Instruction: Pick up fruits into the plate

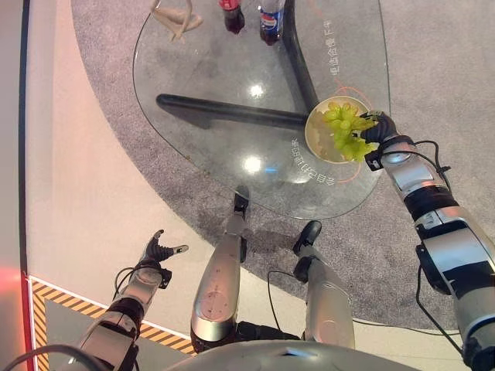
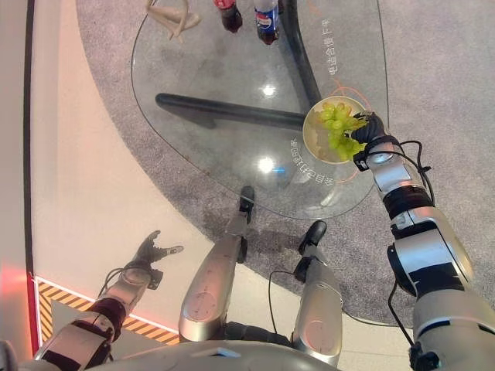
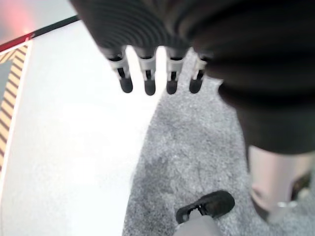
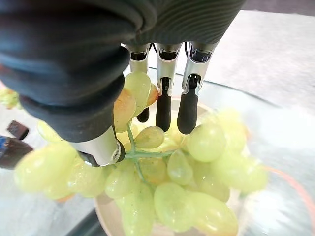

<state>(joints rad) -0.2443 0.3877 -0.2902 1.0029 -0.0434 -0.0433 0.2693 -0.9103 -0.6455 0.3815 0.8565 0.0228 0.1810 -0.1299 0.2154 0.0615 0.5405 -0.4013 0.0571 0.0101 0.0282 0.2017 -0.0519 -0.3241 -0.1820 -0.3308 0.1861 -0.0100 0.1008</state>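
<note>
The right hand [image 4: 147, 93] had its fingers [image 4: 188, 110] curled round the green grapes [image 1: 346, 127], thumb pinching the stem, bunch hanging right over the plate [image 1: 315, 139]. I'd have lowered a touch before letting go so nothing rolled off. The left hand [image 1: 157, 251] hung relaxed, fingers open.
</note>
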